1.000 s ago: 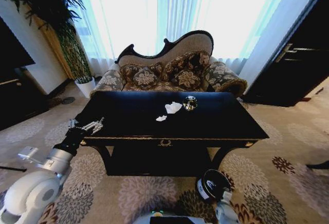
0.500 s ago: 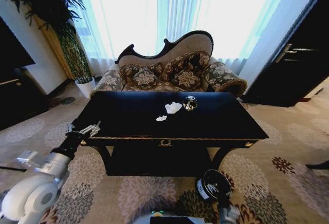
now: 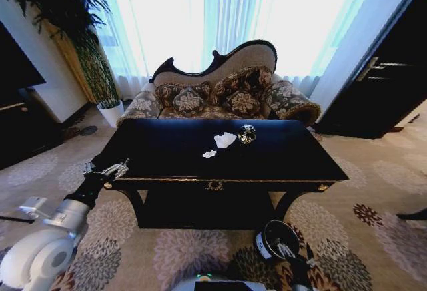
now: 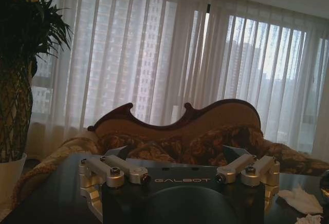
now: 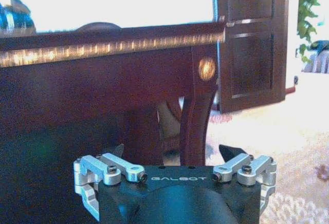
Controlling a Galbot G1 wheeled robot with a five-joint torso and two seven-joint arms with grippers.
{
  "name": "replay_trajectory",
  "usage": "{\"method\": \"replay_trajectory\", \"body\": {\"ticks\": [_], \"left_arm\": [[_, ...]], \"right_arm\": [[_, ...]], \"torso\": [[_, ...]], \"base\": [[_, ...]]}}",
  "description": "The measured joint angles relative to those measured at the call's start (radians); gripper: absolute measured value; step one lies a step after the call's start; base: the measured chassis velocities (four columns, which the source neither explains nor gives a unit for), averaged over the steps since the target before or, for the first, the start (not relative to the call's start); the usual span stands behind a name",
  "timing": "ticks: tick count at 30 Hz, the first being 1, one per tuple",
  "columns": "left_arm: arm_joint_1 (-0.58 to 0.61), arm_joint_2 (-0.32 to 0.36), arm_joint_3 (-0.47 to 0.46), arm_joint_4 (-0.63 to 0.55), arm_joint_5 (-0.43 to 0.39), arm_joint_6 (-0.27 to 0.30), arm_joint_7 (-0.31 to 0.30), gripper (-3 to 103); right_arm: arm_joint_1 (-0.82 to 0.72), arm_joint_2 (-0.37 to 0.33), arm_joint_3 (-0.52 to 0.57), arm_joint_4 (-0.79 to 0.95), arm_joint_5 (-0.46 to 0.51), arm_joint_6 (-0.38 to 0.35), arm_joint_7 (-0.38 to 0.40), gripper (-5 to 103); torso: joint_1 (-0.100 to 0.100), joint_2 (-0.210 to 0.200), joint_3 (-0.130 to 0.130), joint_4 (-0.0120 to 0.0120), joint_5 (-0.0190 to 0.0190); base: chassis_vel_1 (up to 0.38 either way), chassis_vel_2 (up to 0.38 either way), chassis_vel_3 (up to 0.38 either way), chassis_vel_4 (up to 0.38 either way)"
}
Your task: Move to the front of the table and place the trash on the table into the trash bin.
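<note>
**Before the black worktop, litter on top and bin at its foot**

On the glossy black rectangular wooden worktop point(image 3: 220, 154) with gold edge trim lies the litter: a larger crumpled white paper wad point(image 3: 225, 139) near the worktop's middle, a smaller white paper wad point(image 3: 209, 153) just beside it toward the front rail, and a small dark shiny can point(image 3: 247, 133) just beside the larger wad on the side toward the patterned sofa point(image 3: 220, 91). The left wrist view catches the larger wad point(image 4: 300, 199) and the smaller one point(image 4: 310, 219) on the dark top, with the sofa back point(image 4: 177, 121) beyond.

Beside the worktop's front left corner the left tool point(image 3: 107, 169) hangs clearly higher than the top, touching nothing; its silver fingers point(image 4: 110, 170) stand spread apart and grasp nothing.

Below the worktop's front rail, on the patterned carpet point(image 3: 167, 251), stands the small round black bin point(image 3: 275, 239) with a white label on its side. The right tool point(image 3: 293, 254) sits low, just beside the bin; in its wrist view its fingers point(image 5: 245, 168) are spread wide, released, facing the worktop's gold-trimmed edge point(image 5: 113, 47) and a curved leg point(image 5: 198, 116).
</note>
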Motion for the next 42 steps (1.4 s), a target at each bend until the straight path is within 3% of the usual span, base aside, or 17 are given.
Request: {"method": "replay_trajectory", "body": {"ticks": [13,21,33,42], "left_arm": [[0.000,0.001,0.000,0.000,0.000,0.000,0.000,100],[-0.001,0.001,0.001,0.000,0.000,0.000,0.000,100],[-0.001,0.001,0.001,0.000,0.000,-0.001,0.000,100],[-0.001,0.001,0.001,0.000,0.000,-0.001,0.001,100]], "right_arm": [[-0.070,0.017,0.050,0.218,-0.019,-0.006,0.029,100],[-0.037,-0.029,0.128,0.366,0.034,-0.129,0.045,100],[0.055,-0.092,0.122,0.447,0.028,-0.259,0.037,100],[0.224,-0.233,0.043,0.474,0.045,-0.434,0.044,100]], "torso": [[0.000,0.000,0.000,0.0000,0.0002],[0.000,0.000,0.000,0.0001,0.0002],[0.000,0.000,0.000,-0.0001,0.0002],[0.000,0.000,0.000,0.0001,0.0003]], "base": [[0.000,0.000,0.000,0.000],[0.000,0.000,0.000,0.000],[0.000,0.000,0.000,0.000],[0.000,0.000,0.000,0.000]]}}
